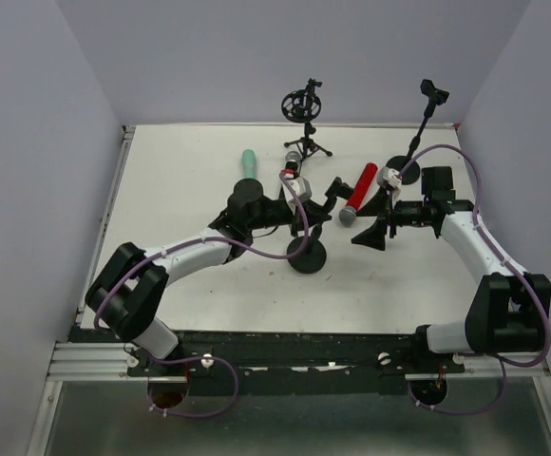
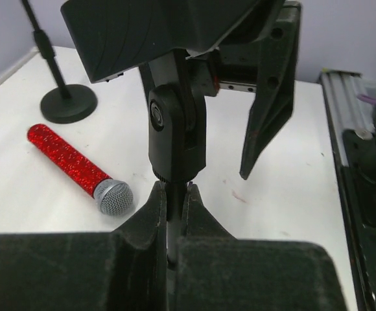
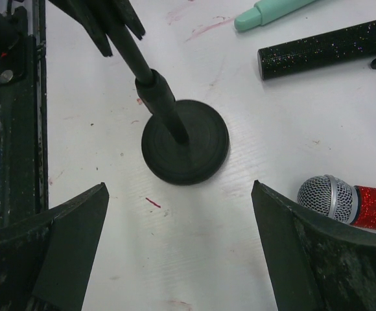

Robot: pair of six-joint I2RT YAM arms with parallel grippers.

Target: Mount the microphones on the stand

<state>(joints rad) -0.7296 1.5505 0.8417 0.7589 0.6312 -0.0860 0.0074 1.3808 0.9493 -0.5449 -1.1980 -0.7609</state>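
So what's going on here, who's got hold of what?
The left gripper is shut on the thin pole of the round-based stand, just below its clip joint. The right gripper hangs open above the table beside that stand's base, holding nothing. The red microphone, black microphone and teal microphone all lie on the table, so none is mounted yet.

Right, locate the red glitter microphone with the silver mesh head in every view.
Top external: the red glitter microphone lies just right of centre, mesh head toward the arms.
Left wrist: it lies at the left, head pointing lower right.
Right wrist: bottom right corner, cut off by the edge.
Shared landmark: the black round-based stand, beside it in all three.
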